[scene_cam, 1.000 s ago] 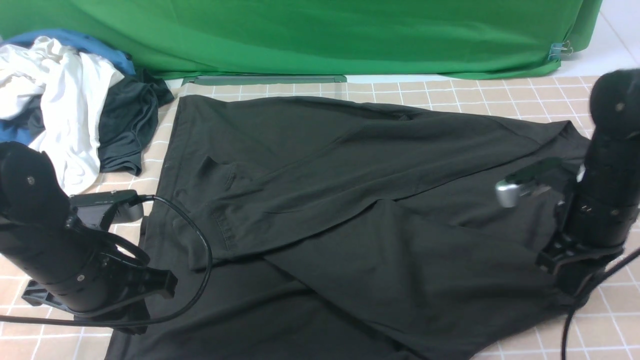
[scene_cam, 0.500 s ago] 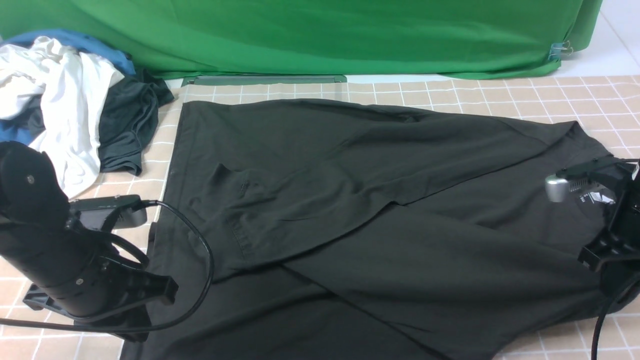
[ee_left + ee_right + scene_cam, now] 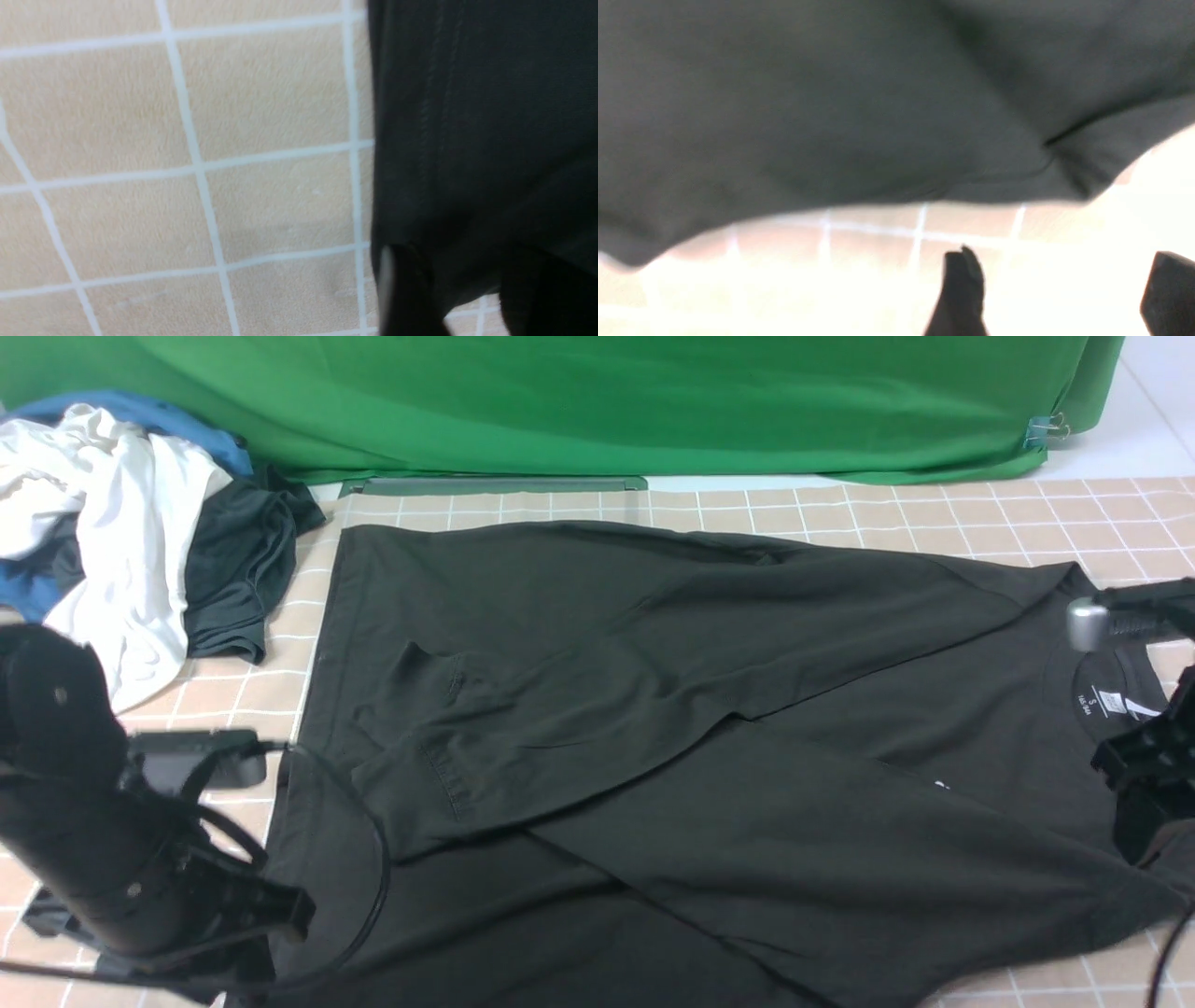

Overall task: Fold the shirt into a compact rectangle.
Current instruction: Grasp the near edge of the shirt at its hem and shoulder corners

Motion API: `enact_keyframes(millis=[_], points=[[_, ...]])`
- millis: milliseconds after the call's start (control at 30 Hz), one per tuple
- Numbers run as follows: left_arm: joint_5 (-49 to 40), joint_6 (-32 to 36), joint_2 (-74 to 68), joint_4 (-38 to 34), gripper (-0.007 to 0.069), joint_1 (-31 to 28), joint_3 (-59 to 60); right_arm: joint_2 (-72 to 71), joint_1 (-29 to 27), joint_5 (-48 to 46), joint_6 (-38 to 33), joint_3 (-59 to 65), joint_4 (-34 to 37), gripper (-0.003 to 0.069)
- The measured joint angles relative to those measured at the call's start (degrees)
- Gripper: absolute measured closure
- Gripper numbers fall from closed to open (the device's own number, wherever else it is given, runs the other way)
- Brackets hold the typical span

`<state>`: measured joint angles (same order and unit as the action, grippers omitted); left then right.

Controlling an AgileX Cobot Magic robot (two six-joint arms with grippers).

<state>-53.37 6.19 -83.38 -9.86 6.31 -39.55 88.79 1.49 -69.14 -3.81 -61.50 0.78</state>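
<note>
The shirt [image 3: 653,709] lies spread over the middle of the surface [image 3: 840,509], sleeves crossed on it, and both tools stand open and empty, the left tool [image 3: 462,266] at its hem, the right tool [image 3: 1064,266] off its collar end, likely because the sleeve fold is laid

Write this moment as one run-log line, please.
shirt: flat, sleeves crossed over body | left jaws: open by hem | right jaws: open, empty, beside shirt edge

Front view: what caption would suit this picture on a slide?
Large black long-sleeved shirt, sleeves folded across its body, spread on a beige checked tablecloth beside a heap of other clothes.
</note>
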Motion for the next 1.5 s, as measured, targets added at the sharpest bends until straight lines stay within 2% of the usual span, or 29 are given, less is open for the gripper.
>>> enact_keyframes(millis=[167,233,300,367,400,533,600,700,767,933,1067,1367,1500], points=[[3.85,-0.79,0.02,-1.21,0.0062,0.00,4.18,-7.20,0.00,0.97,-0.52,4.09,0.73,0.0130],[4.66,-1.24,0.02,-2.11,0.0004,0.00,5.07,-9.22,0.00,1.57,-0.67,4.92,0.80,0.0130],[4.91,-1.36,0.02,-2.81,-0.0009,0.00,5.29,-10.61,0.00,1.88,-0.73,5.04,0.86,0.0130],[4.99,-1.46,0.07,-3.15,0.0007,0.00,5.35,-11.24,0.00,2.01,-0.79,5.11,0.86,0.0130],[4.99,-1.65,0.06,-3.52,0.0042,0.00,5.64,-11.55,0.00,2.01,-0.79,5.16,0.91,0.0130],[4.81,-1.82,0.01,-3.70,0.0239,-0.05,7.01,-11.65,0.00,2.01,-0.79,5.29,2.42,0.0130],[4.94,-1.86,-0.45,-3.25,0.0374,-0.11,7.17,-11.65,0.00,2.01,-0.93,5.29,4.17,0.0130],[4.96,-1.94,-0.88,-2.57,0.0522,-0.23,6.92,-11.65,0.00,1.95,-1.94,5.29,6.82,0.0130],[4.23,-1.94,-1.13,-2.66,0.0576,-0.23,6.28,-11.66,0.00,1.72,-2.57,5.41,8.04,0.0130],[-1.16,-4.00,0.66,-0.04,0.0589,-0.11,2.90,-11.88,0.00,2.63,-3.74,10.25,9.18,0.0130],[-2.49,-6.70,5.59,1.76,0.0589,-0.06,1.66,-11.91,1.12,8.38,-3.91,17.32,11.11,0.0130],[-4.80,-7.87,9.54,1.88,0.0589,-0.06,1.66,-5.78,11.04,23.03,-3.35,21.91,13.98,0.0121],[-5.72,-8.03,9.54,1.88,0.0589,-0.06,1.66,-0.38,12.56,25.99,-0.11,21.91,14.08,0.0067]])
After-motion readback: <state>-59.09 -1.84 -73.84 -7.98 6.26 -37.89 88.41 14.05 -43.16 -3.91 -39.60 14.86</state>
